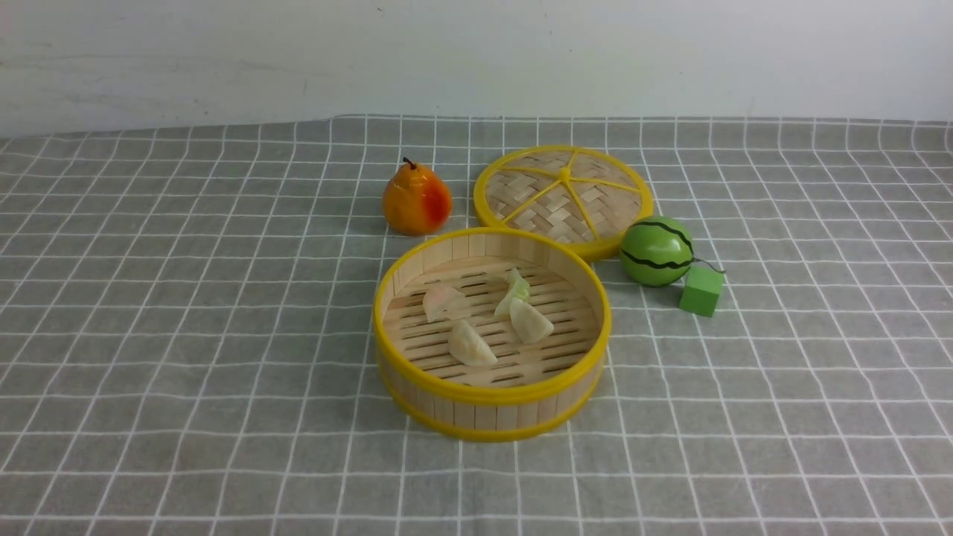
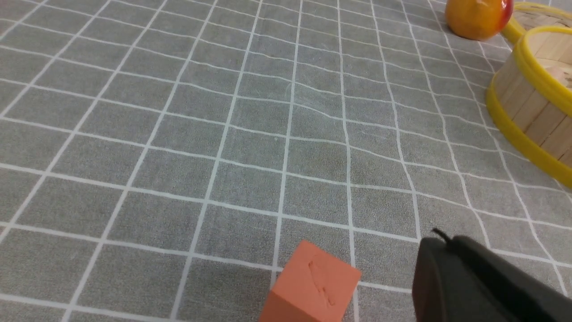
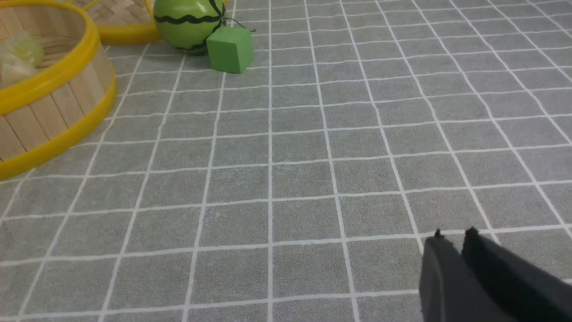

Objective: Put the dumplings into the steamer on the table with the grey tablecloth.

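Beyond the left gripper's black, pressed-together fingers (image 2: pixel 464 268) lies the round, yellow-rimmed bamboo steamer (image 1: pixel 491 417), all four small crescent dumplings (image 1: pixel 470 345) inside; beyond the right gripper's slightly parted black fingertips (image 3: pixel 453 235), only grey cloth (image 3: pixel 304 179). Placing looks finished.

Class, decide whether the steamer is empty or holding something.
Holding something: four dumplings lie on the slatted floor inside the steamer.

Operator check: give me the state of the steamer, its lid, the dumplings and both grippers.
steamer: uncovered, dumplings inside
lid: off, lying behind the steamer
dumplings: all four in the steamer
left gripper: shut, empty
right gripper: slightly open, empty
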Tool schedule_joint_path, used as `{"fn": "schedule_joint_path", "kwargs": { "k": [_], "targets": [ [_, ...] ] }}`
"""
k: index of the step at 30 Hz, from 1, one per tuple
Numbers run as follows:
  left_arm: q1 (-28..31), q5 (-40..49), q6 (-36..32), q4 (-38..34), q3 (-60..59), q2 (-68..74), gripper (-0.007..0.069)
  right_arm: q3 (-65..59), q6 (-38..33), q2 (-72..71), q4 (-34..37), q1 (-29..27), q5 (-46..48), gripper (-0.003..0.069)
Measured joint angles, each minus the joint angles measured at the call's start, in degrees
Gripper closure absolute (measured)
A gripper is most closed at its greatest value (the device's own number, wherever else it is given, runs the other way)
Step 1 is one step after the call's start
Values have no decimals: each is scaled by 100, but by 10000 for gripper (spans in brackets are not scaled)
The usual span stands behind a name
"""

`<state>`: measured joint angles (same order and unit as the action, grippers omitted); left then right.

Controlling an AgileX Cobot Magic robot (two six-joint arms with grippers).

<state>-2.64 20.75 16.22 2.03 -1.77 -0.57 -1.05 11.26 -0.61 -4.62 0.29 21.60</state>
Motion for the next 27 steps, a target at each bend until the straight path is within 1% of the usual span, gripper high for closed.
{"fn": "schedule_joint_path", "kwargs": {
  "k": [27],
  "targets": [
    [0, 0, 5, 0, 0, 0, 626, 0, 0, 0, 7, 0, 0, 564]
  ]
}}
